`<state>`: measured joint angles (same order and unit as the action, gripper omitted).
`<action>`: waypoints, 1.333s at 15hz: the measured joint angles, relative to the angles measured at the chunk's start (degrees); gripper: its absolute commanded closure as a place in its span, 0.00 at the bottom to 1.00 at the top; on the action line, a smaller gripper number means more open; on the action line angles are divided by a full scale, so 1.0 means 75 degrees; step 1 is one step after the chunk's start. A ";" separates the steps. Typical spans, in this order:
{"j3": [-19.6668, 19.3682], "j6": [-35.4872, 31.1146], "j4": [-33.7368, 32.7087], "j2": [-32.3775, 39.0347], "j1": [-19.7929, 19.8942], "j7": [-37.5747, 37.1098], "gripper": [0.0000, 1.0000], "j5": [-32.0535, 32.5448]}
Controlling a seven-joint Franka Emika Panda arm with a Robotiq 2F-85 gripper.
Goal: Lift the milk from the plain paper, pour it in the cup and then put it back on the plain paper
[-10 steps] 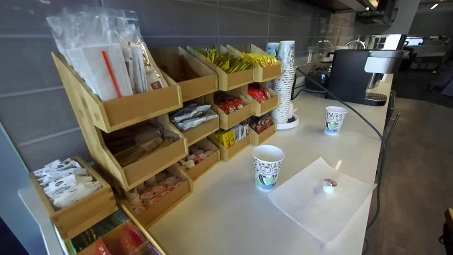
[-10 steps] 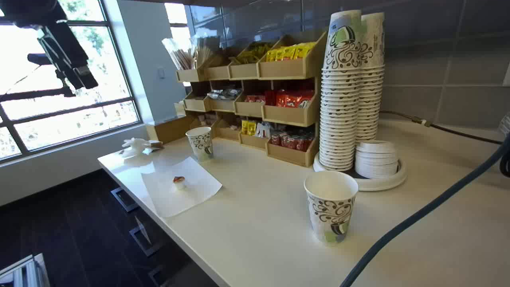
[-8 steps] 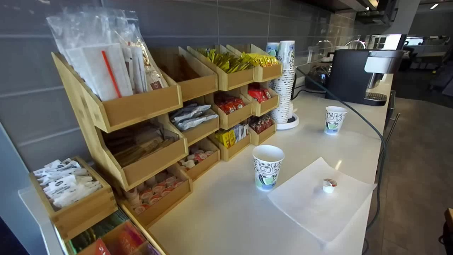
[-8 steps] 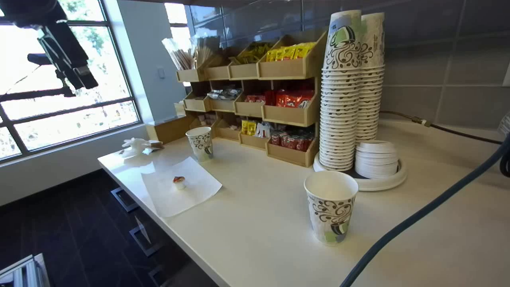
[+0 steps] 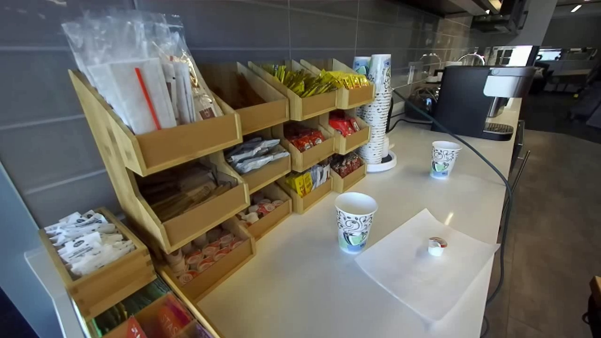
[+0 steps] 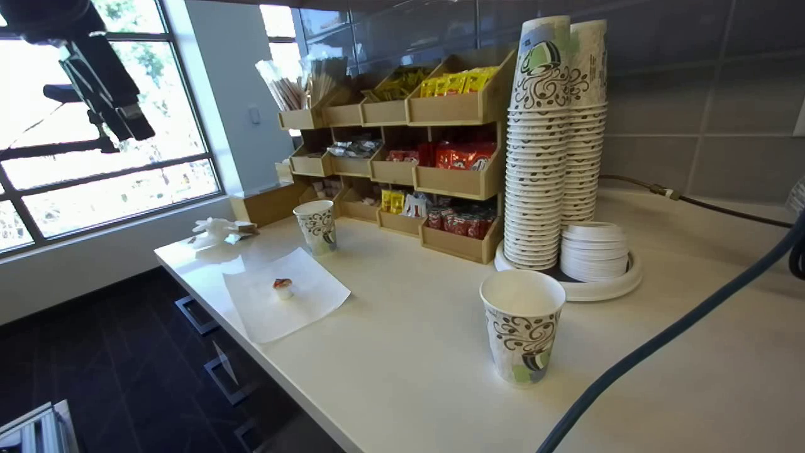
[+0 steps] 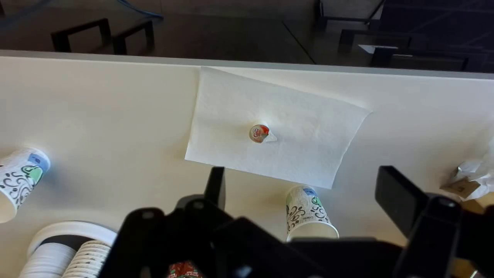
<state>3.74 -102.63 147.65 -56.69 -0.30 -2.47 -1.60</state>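
The milk is a tiny creamer pot with a red-and-white lid and a white tab. It stands on the plain paper near the counter's front edge, and both exterior views show the milk there. A patterned paper cup is upright beside the paper; another cup stands farther along the counter. My gripper is open and empty. From the wrist it looks down with the nearer cup showing below, between its fingers. An exterior view has the gripper high at the upper left.
A wooden rack of packets lines the wall. Tall cup stacks and lids stand on a round tray. A thick cable crosses in front of a camera. Crumpled white wrapping lies at the counter's end. A coffee machine is farther along.
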 measured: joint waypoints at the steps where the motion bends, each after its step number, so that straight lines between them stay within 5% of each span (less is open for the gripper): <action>1: 0.0000 0.0000 0.0000 0.0000 0.0000 0.0000 0.00 0.0000; 8: -0.0210 -0.0064 0.0127 0.0214 -0.0125 0.0219 0.00 -0.0277; 20: -0.1606 -0.0938 0.0317 0.2897 -0.0515 0.2395 0.00 -0.1166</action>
<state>-8.30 -109.67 150.02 -34.96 -4.17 15.50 -10.34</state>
